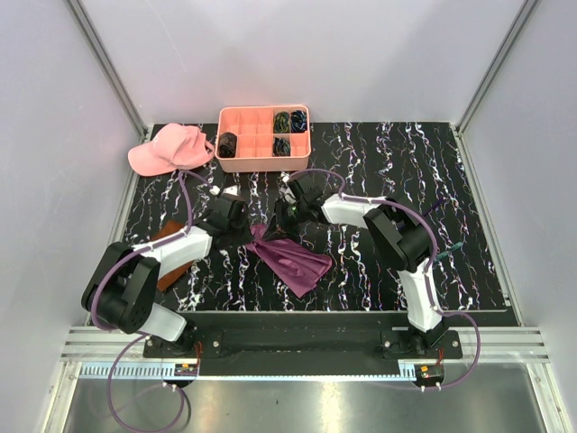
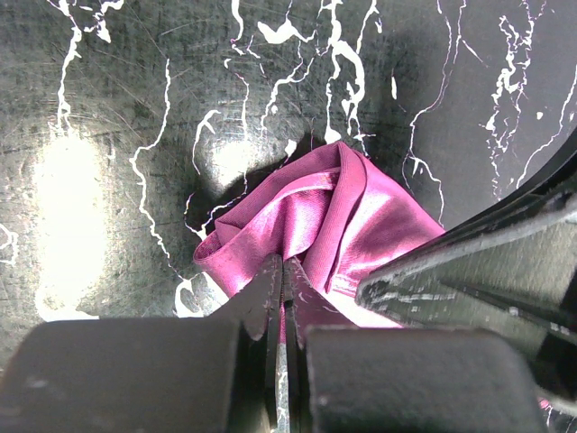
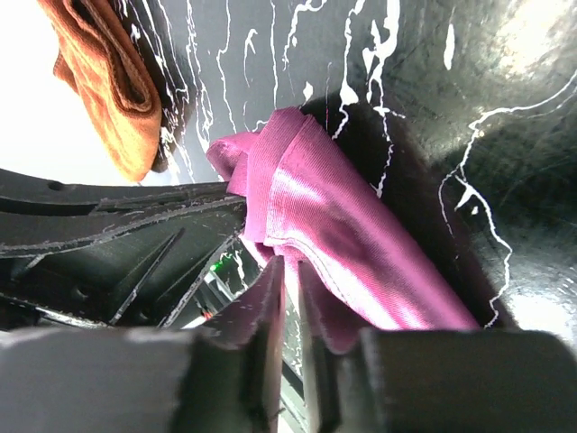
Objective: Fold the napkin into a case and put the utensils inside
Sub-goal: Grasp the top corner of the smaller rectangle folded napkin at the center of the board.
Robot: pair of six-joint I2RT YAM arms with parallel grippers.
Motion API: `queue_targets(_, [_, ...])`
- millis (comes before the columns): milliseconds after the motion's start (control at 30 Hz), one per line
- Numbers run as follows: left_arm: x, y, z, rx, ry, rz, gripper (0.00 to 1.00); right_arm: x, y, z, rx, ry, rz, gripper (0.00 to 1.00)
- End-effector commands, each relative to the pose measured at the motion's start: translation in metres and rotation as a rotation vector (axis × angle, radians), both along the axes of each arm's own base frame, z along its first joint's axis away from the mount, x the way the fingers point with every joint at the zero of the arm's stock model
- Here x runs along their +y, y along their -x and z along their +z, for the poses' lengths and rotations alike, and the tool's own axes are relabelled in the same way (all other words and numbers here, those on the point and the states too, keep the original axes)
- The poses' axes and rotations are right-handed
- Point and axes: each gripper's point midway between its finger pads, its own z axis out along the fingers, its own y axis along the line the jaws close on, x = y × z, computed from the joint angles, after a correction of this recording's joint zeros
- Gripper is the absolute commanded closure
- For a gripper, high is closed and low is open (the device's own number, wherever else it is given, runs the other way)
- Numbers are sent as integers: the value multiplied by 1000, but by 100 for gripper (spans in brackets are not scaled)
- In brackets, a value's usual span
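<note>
Black marble-patterned table (image 1: 433, 180), white veins. The magenta napkin (image 1: 297, 260) sits mid-table between the two arms. Its bunched end is at the grippers and the rest is spread toward the near right.

The top view shows these:
- Salmon compartment tray (image 1: 264, 166) at the far edge, with dark coiled bundles (image 1: 290, 121) in some cells.
- Pink cap (image 1: 169, 149) just left of the tray.
- Rust-brown cloth (image 1: 171, 251) partly under the left arm.

No cutlery that I can pick out for certain.

Left gripper (image 1: 242, 227): the top view does not show its hold. Its wrist view shows the jaws pressed together on a crumpled, glossy fold of napkin (image 2: 334, 216) at the tips (image 2: 284, 271). The other arm's dark finger (image 2: 487, 262) crowds in from the right.

Right gripper (image 1: 281, 216): its wrist view shows the tips (image 3: 290, 271) clamped on the napkin's (image 3: 325, 207) hemmed edge. The brown cloth (image 3: 104, 81) is beyond, and the left gripper's body (image 3: 117, 225) is alongside. The two grippers nearly meet.
</note>
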Motion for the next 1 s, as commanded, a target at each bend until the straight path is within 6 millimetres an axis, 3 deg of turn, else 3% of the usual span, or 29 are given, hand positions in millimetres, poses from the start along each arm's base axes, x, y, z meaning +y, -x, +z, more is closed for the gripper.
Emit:
queue_targets(0, [-4, -6, 18, -53, 20, -20, 100, 9, -13, 16, -53, -38, 13, 86])
queue_targets(300, [-13, -5, 25, -60, 59, -36, 100, 22, -13, -8, -16, -29, 36, 92])
queue_targets(467, [-18, -7, 29, -62, 72, -51, 100, 38, -6, -7, -23, -44, 69, 93])
queue_targets(600, [-30, -5, 37, -50, 119, -77, 100, 38, -4, -9, -15, -38, 64, 94])
queue_targets(833, [-33, -8, 21, 31, 100, -50, 100, 34, 2, -9, -5, -37, 55, 95])
queue_targets(967, [-32, -4, 44, -48, 68, -39, 100, 33, 2, -14, 3, -34, 57, 95])
